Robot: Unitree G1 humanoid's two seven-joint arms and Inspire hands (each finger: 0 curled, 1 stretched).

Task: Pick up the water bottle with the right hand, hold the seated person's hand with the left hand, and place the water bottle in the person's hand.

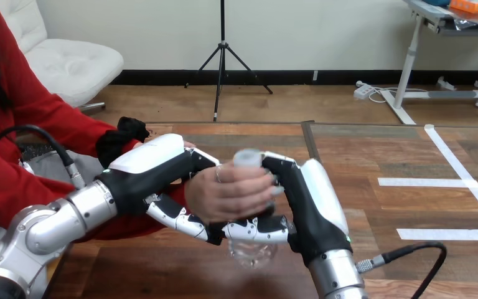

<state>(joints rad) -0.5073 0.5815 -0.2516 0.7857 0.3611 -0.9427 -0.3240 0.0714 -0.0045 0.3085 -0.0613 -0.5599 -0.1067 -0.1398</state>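
Left clamped, right opening: right robot hand (302,199) on the water bottle (251,252), left robot hand (155,171) round the person's hand (230,194); releasing before their grip firms risks a drop.

Soft, even indoor light falls from above on the table (180,274), bright enough to show every surface without harsh contrast. The white shell of the left hand (152,156) catches the strongest highlight, nearly washed out along its top. The right hand (317,187) carries a milder sheen down its back. Glints run along the silver left forearm (68,215). The clear bottle (252,252) glows pale where light passes through. The person's hand (230,193) is evenly lit, darkening underneath. The wood gives a dull gleam.
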